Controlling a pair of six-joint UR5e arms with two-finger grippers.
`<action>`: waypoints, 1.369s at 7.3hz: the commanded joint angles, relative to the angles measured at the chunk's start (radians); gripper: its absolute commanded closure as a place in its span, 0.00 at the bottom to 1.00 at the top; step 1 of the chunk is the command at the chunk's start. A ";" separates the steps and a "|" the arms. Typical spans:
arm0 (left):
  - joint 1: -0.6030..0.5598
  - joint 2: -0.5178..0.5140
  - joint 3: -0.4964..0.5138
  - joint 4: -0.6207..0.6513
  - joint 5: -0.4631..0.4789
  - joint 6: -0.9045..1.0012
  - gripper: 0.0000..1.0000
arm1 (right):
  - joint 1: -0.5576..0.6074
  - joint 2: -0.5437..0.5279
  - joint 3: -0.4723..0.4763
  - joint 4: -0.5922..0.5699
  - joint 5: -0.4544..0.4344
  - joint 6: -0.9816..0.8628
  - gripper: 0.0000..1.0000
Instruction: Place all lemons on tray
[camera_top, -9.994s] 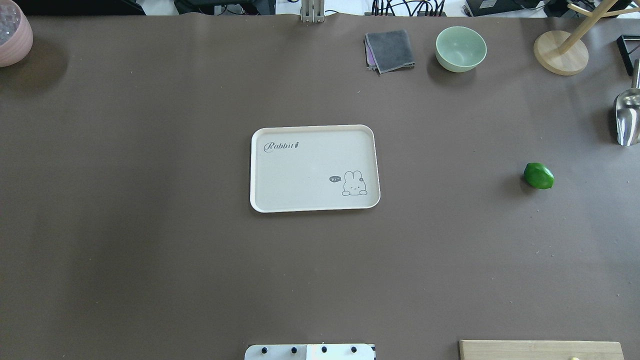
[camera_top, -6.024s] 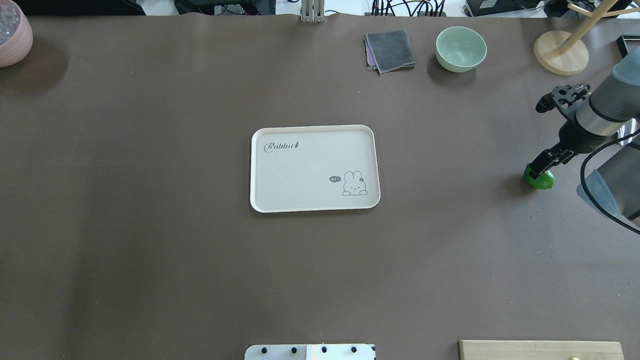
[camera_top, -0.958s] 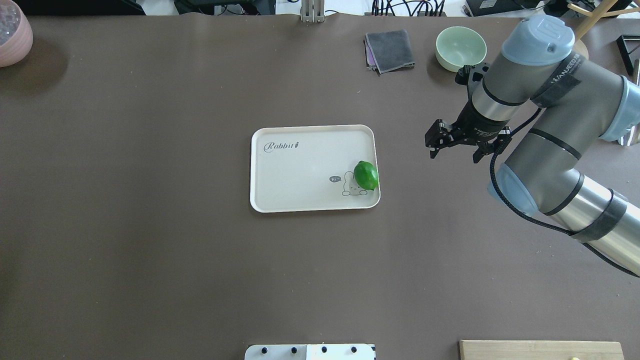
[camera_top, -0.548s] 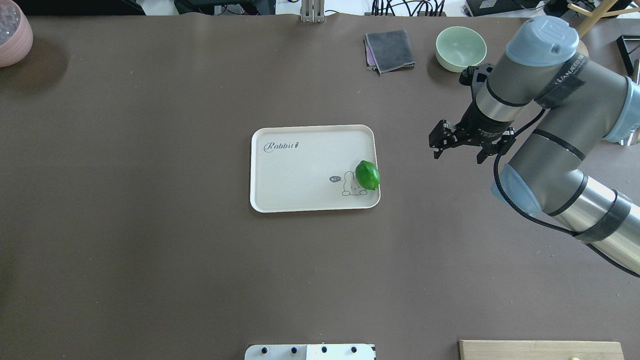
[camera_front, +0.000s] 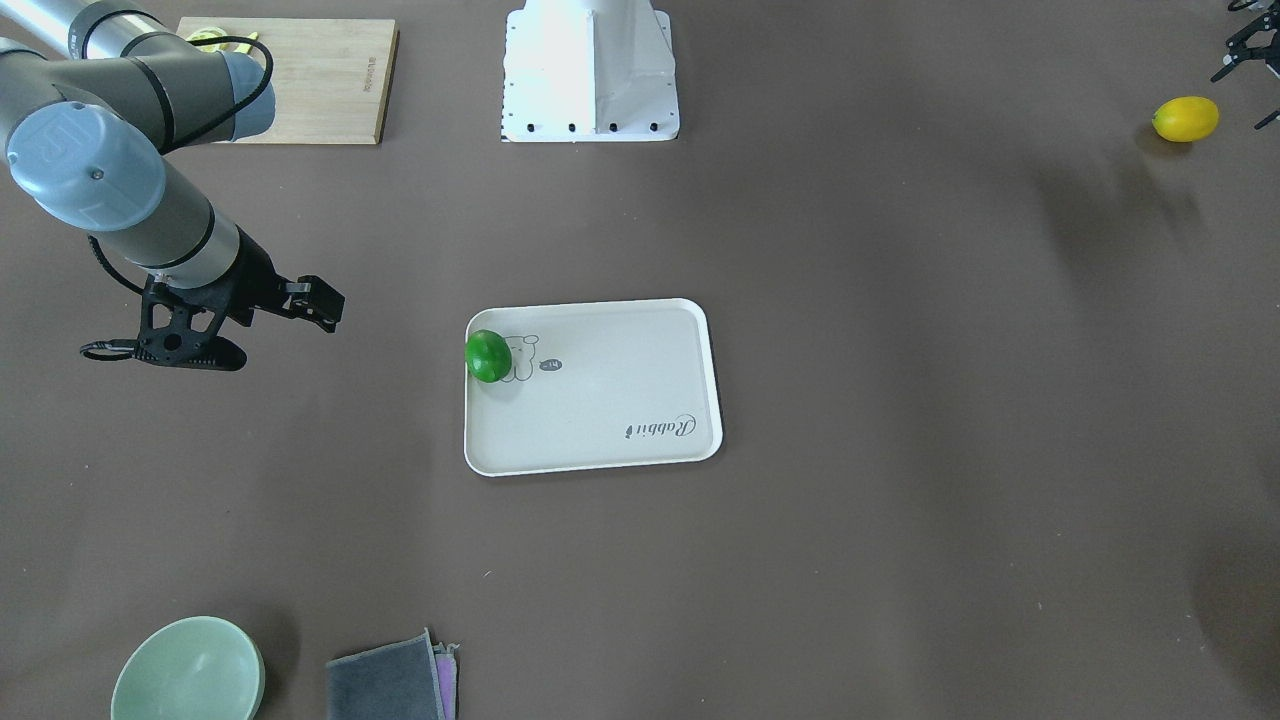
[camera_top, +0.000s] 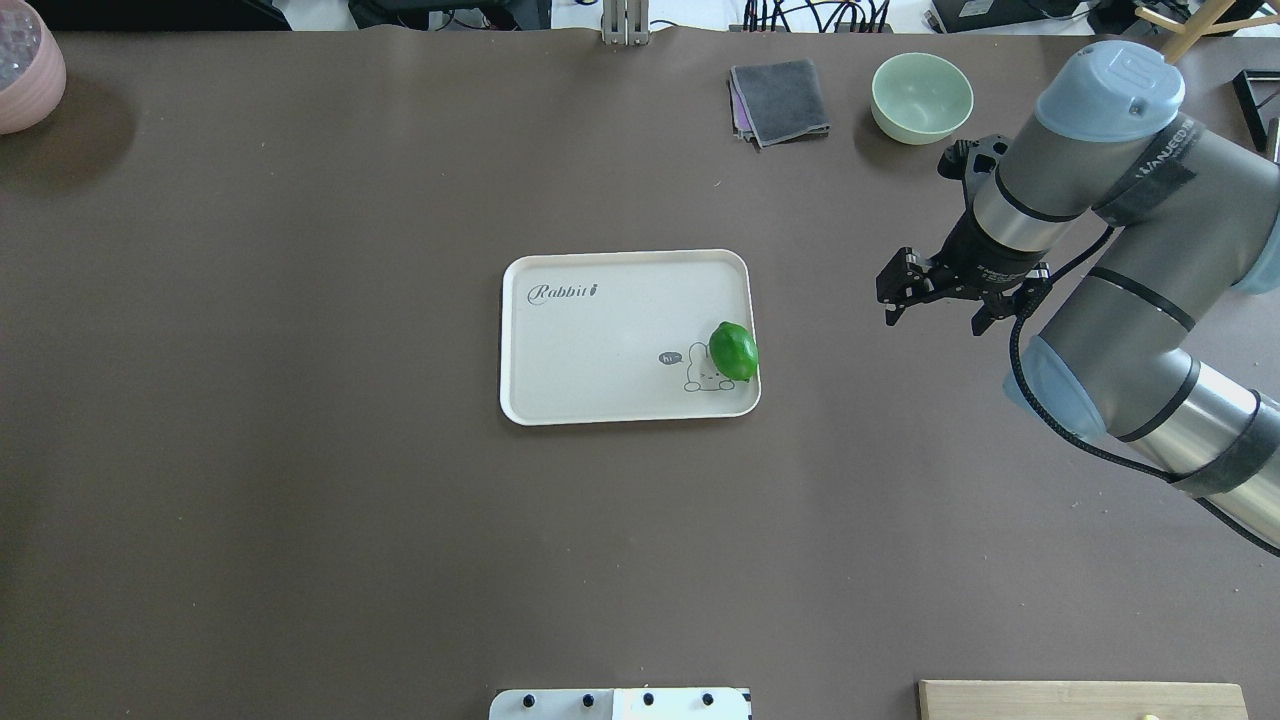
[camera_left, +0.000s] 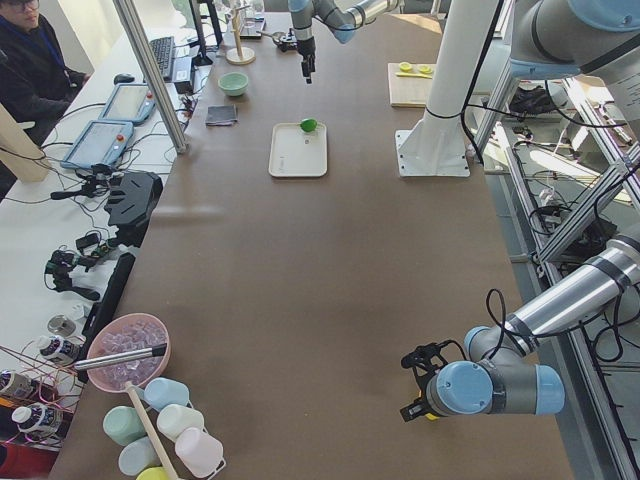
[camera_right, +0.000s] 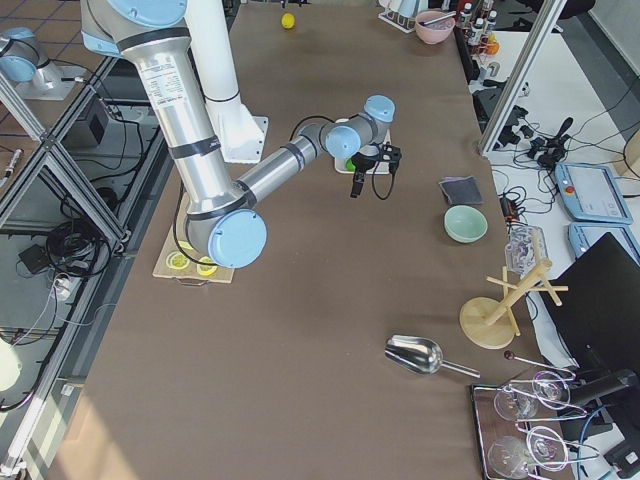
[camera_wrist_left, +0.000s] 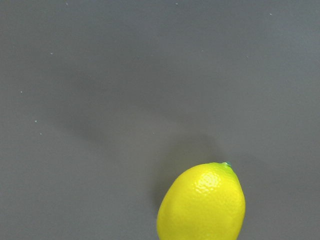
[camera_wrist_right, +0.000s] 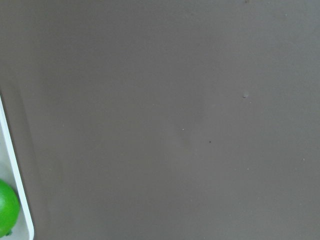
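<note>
The green lemon (camera_top: 733, 351) lies on the pale tray (camera_top: 600, 340) at its right edge, over the rabbit drawing; it also shows in the front view (camera_front: 488, 356) and the right wrist view (camera_wrist_right: 7, 207). My right gripper (camera_top: 935, 305) is open and empty, above the table to the right of the tray. The yellow lemon (camera_front: 1186, 118) lies on the bare table far out on my left side, and fills the bottom of the left wrist view (camera_wrist_left: 202, 205). My left gripper (camera_front: 1237, 102) hangs just beside it at the view's edge, fingers spread and empty.
A green bowl (camera_top: 921, 97), a folded grey cloth (camera_top: 780, 100) and a wooden stand (camera_top: 1120, 105) sit at the far right. A pink bowl (camera_top: 25, 70) is at the far left. A bamboo cutting board (camera_front: 300, 65) lies near the robot base (camera_front: 590, 70).
The right gripper took the green lemon from the right of the table and left it on the tray. Over the last second it has drawn back to the right, open.
</note>
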 joint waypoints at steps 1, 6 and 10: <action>0.002 -0.020 0.041 0.004 -0.093 -0.045 0.01 | 0.000 -0.001 -0.002 -0.001 -0.001 0.000 0.00; -0.001 -0.092 -0.023 -0.001 -0.240 -0.581 0.01 | 0.012 0.001 0.009 -0.001 0.014 0.001 0.00; 0.004 -0.078 -0.083 0.000 -0.261 -1.368 0.02 | 0.017 0.001 0.014 -0.002 0.014 0.003 0.00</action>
